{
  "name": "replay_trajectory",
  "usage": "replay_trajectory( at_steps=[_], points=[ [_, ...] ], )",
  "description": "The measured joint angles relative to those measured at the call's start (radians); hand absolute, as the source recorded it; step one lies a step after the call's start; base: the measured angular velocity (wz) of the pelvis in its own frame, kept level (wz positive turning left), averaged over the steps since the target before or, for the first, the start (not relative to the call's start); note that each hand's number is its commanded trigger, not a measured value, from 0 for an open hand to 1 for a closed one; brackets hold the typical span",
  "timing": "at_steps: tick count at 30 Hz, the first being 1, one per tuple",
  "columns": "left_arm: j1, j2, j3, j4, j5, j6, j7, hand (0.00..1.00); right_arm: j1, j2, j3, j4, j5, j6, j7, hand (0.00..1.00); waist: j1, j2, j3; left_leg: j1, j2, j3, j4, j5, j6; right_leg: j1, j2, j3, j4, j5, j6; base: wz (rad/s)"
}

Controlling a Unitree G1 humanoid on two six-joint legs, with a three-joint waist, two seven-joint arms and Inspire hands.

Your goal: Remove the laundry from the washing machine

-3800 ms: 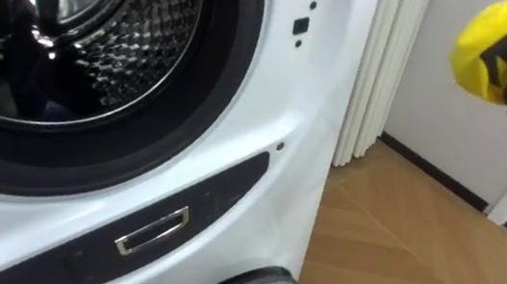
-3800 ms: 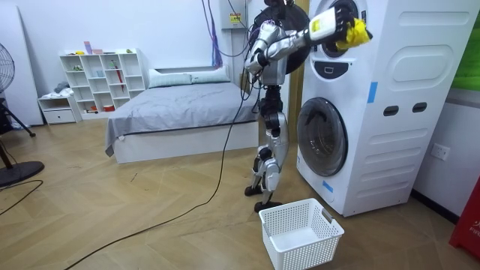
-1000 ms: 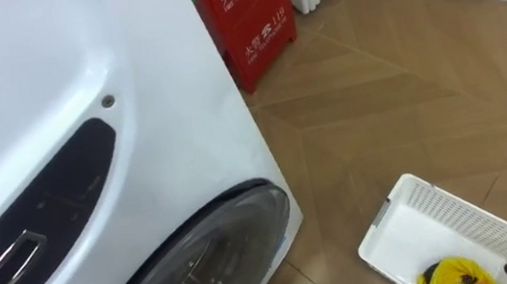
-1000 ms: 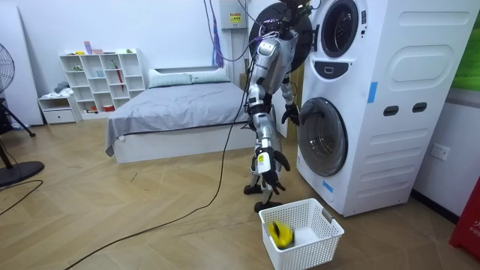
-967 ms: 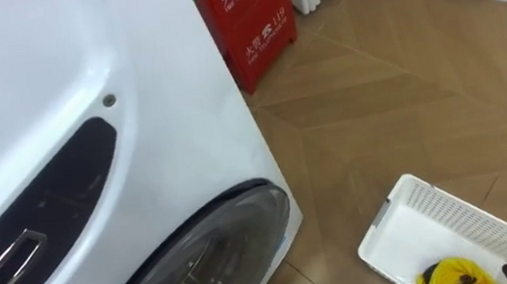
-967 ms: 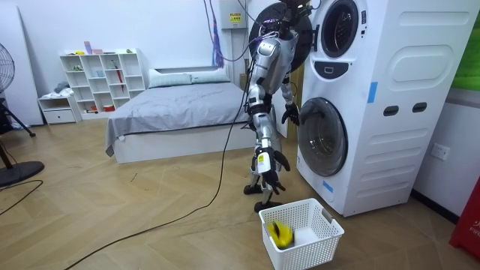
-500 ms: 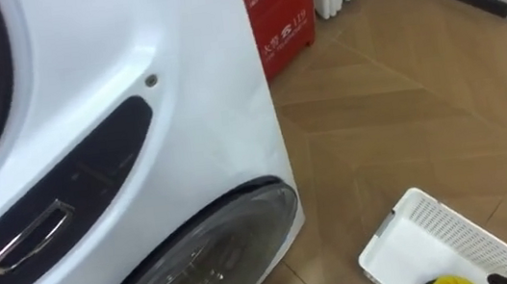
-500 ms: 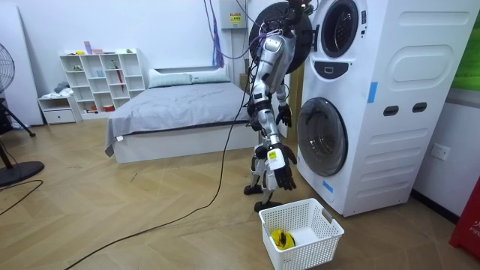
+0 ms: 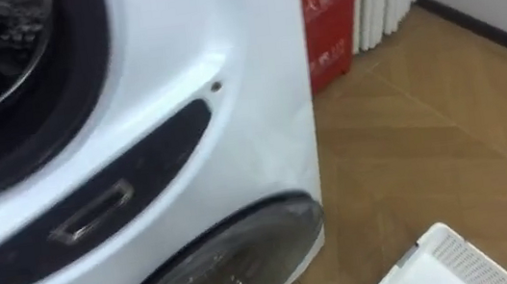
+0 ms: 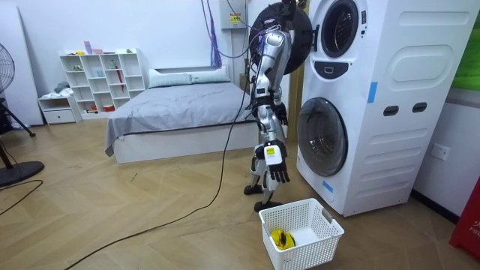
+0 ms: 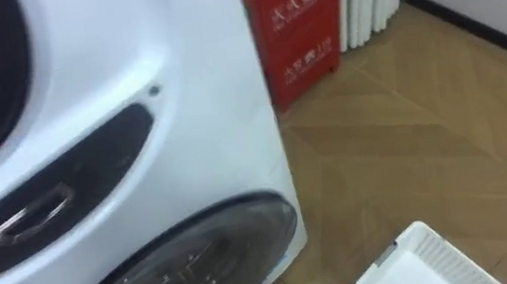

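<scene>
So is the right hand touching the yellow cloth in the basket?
Apart. The room view shows the right hand hanging well above the yellow cloth, which lies in the basket.

Grey bed (image 10: 176,112), white shelf (image 10: 101,81), red box (image 9: 328,21)

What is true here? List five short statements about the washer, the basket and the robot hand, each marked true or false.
1. The yellow garment lies in the white basket. True.
2. The washing machine has its lower door open. False: it is shut; the upper door stands open.
3. The right robot hand holds the garment. False: it hangs open and empty.
4. A red box stands beside the washing machine. True.
5. The basket sits on a shelf. False: it sits on the floor.
</scene>
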Motion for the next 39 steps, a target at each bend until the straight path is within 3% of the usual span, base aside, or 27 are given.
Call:
replay_trajectory(
  at_steps=[2, 4, 7, 10, 14, 19, 27, 39],
  points=[
    [0.012, -0.003, 0.006, -0.007, 0.002, 0.005, 0.004, 0.0, 0.031, 0.025, 0.026, 0.005, -0.02, 0.014, 0.009, 0.0, 0.019, -0.005, -0.0062, 0.023, 0.011, -0.024, -0.004, 0.0, 0.0, 0.047, -0.003, -0.028, -0.037, 0.003, -0.002, 0.39],
    [0.012, -0.013, 0.021, -0.003, -0.009, 0.01, 0.014, 0.0, 0.037, 0.058, 0.08, 0.024, -0.029, 0.028, 0.031, 0.0, 0.043, -0.026, -0.0015, 0.06, 0.014, -0.047, -0.008, 0.0, -0.001, 0.1, -0.009, -0.06, -0.069, 0.005, -0.003, 0.37],
    [0.008, -0.032, 0.042, -0.004, -0.007, 0.022, 0.028, 0.0, 0.023, 0.091, 0.123, 0.05, -0.045, 0.049, 0.066, 0.0, 0.077, -0.052, -0.0055, 0.089, 0.014, -0.075, -0.014, 0.0, -0.001, 0.156, -0.015, -0.093, -0.107, 0.007, -0.001, 0.37],
    [0.023, -0.049, 0.073, -0.005, -0.009, 0.027, 0.031, 0.0, 0.002, 0.116, 0.129, 0.065, -0.077, 0.062, 0.101, 0.0, 0.085, -0.069, -0.0039, 0.13, 0.014, -0.121, -0.029, 0.0, -0.001, 0.238, -0.019, -0.137, -0.172, 0.017, 0.001, 0.49],
    [0.03, -0.047, 0.102, -0.007, -0.009, 0.035, 0.034, 0.0, -0.01, 0.128, 0.158, 0.086, -0.083, 0.072, 0.121, 0.0, 0.108, -0.088, -0.0064, 0.158, 0.013, -0.146, -0.031, 0.0, -0.001, 0.298, -0.027, -0.172, -0.214, 0.02, 0.002, 0.32],
    [0.035, -0.052, 0.179, -0.01, -0.007, 0.039, 0.031, 0.0, -0.023, 0.145, 0.173, 0.112, -0.114, 0.072, 0.134, 0.0, 0.135, -0.111, 0.003, 0.189, 0.011, -0.207, -0.041, 0.0, -0.001, 0.363, -0.031, -0.222, -0.241, 0.024, 0.003, 0.25],
    [0.052, -0.064, 0.243, -0.009, 0.032, 0.069, 0.03, 0.0, -0.036, 0.146, 0.172, 0.113, -0.189, 0.102, 0.143, 0.0, 0.16, -0.113, 0.0038, 0.207, 0.01, -0.24, -0.047, 0.0, -0.001, 0.403, -0.035, -0.28, -0.256, 0.024, 0.003, 0.18],
    [0.069, -0.065, 0.246, -0.01, 0.053, 0.11, 0.031, 0.0, -0.05, 0.15, 0.172, 0.118, -0.234, 0.124, 0.149, 0.0, 0.163, -0.112, 0.0045, 0.206, -0.003, -0.271, -0.039, -0.001, 0.0, 0.413, -0.042, -0.283, -0.268, 0.015, 0.011, 0.08]
  ],
)
